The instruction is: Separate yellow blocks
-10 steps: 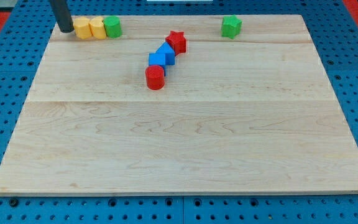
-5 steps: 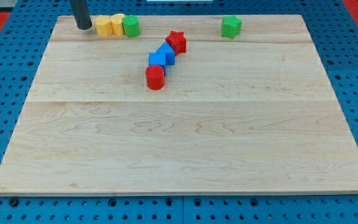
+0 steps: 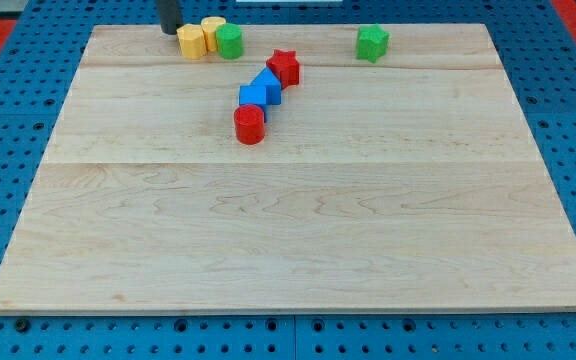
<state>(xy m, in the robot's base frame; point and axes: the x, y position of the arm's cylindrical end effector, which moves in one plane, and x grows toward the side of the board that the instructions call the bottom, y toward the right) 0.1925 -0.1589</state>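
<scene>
Two yellow blocks sit together near the board's top edge: one yellow block at the left and a round yellow block just behind and right of it, touching. A green round block touches them on the right. My tip is at the left yellow block's upper left, against it or almost so.
A red star block, two blue blocks and a red cylinder form a diagonal chain at the upper middle. A green block stands alone at the top right. The wooden board's top edge is close behind the yellow blocks.
My tip has moved right along the top edge, pushing the two yellow blocks and the green round block to the right. The yellow pair has turned, one now behind the other.
</scene>
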